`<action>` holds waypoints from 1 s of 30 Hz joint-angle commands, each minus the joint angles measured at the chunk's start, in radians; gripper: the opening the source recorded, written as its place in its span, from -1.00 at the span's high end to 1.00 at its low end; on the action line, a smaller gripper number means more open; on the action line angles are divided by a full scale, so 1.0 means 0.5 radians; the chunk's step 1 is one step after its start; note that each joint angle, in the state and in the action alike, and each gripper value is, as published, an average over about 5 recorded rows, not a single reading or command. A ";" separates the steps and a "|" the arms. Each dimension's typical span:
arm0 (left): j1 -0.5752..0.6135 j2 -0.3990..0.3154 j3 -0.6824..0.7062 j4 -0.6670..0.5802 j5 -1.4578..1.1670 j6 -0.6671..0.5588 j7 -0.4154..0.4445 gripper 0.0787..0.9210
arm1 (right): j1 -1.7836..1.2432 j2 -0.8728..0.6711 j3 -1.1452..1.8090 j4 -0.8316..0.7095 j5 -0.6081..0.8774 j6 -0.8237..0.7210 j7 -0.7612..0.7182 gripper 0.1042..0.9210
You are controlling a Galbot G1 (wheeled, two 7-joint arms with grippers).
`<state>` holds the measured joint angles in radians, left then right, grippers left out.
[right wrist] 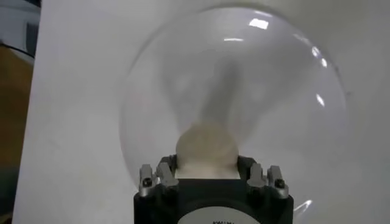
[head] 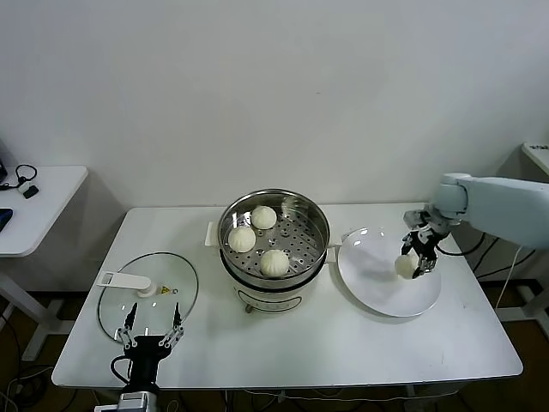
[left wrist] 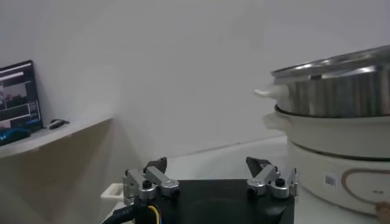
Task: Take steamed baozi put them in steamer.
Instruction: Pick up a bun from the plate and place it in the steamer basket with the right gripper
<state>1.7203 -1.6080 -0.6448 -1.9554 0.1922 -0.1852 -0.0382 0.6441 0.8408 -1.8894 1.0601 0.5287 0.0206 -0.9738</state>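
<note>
The steamer [head: 317,225] stands mid-table, a shiny steel pot on a white base, with three cream-white baozi on its perforated tray: one at the back [head: 263,217], one on the left [head: 242,239], one at the front [head: 274,263]. My right gripper [head: 413,262] is over the white plate [head: 377,287] and is shut on the fourth baozi [head: 406,265], which fills the space between the jaws in the right wrist view [right wrist: 206,146]. My left gripper [head: 152,330] is open and empty at the table's front left; its wrist view shows the steamer's side [left wrist: 341,97].
A flat glass lid [head: 184,283] with a white handle [head: 126,281] lies left of the steamer, just beyond my left gripper. A second white table [head: 43,202] stands at the far left. Cables hang off the table's right edge.
</note>
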 commanded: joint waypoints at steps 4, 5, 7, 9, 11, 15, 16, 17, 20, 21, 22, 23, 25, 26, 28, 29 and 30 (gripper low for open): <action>-0.013 0.025 0.013 -0.036 -0.006 0.031 0.006 -0.77 | 0.975 0.072 -0.612 0.508 0.439 -0.091 -0.076 -0.35; -0.018 0.026 0.017 -0.037 -0.007 0.032 0.006 -0.77 | 1.044 0.088 -0.651 0.544 0.490 -0.100 -0.081 -0.35; -0.027 0.028 0.027 -0.039 -0.007 0.036 0.007 -0.77 | 1.159 0.122 -0.709 0.613 0.576 -0.121 -0.089 -0.36; -0.032 0.029 0.042 -0.045 -0.005 0.041 0.008 -0.77 | 1.245 0.160 -0.741 0.671 0.652 -0.142 -0.092 -0.36; -0.033 0.028 0.058 -0.051 -0.002 0.045 0.009 -0.77 | 1.295 0.201 -0.746 0.704 0.711 -0.160 -0.090 -0.36; -0.030 0.028 0.094 -0.052 0.010 0.045 0.008 -0.77 | 1.355 0.323 -0.715 0.737 0.801 -0.182 -0.086 -0.37; -0.029 0.028 0.100 -0.052 0.012 0.045 0.007 -0.77 | 1.363 0.358 -0.702 0.743 0.820 -0.185 -0.087 -0.36; -0.028 0.028 0.104 -0.053 0.013 0.044 0.007 -0.77 | 1.368 0.398 -0.685 0.747 0.839 -0.188 -0.088 -0.36; -0.022 0.030 0.106 -0.063 0.011 0.046 0.007 -0.77 | 1.364 0.519 -0.626 0.740 0.899 -0.199 -0.089 -0.36; -0.021 0.032 0.104 -0.067 0.009 0.047 0.007 -0.77 | 1.357 0.557 -0.603 0.733 0.916 -0.204 -0.088 -0.36; -0.020 0.034 0.101 -0.071 0.006 0.048 0.007 -0.77 | 1.347 0.592 -0.580 0.723 0.933 -0.211 -0.086 -0.36; -0.019 0.037 0.098 -0.074 0.004 0.049 0.007 -0.77 | 1.334 0.630 -0.555 0.713 0.948 -0.219 -0.084 -0.36; -0.021 0.040 0.091 -0.074 0.000 0.049 0.007 -0.77 | 1.306 0.689 -0.510 0.693 0.963 -0.232 -0.078 -0.36; -0.022 0.041 0.088 -0.073 -0.002 0.049 0.007 -0.77 | 1.287 0.724 -0.485 0.682 0.969 -0.240 -0.073 -0.36; -0.025 0.041 0.085 -0.073 -0.004 0.048 0.007 -0.77 | 1.245 0.780 -0.441 0.664 0.979 -0.256 -0.059 -0.36; -0.025 0.041 0.084 -0.073 -0.005 0.048 0.007 -0.77 | 1.221 0.809 -0.419 0.656 0.985 -0.266 -0.049 -0.36; -0.025 0.041 0.084 -0.075 -0.005 0.048 0.007 -0.77 | 1.194 0.837 -0.397 0.648 0.991 -0.275 -0.039 -0.36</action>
<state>1.7082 -1.5879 -0.6061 -1.9894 0.1905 -0.1621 -0.0346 1.2389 1.0964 -2.1532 1.3777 0.9429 -0.0888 -1.0086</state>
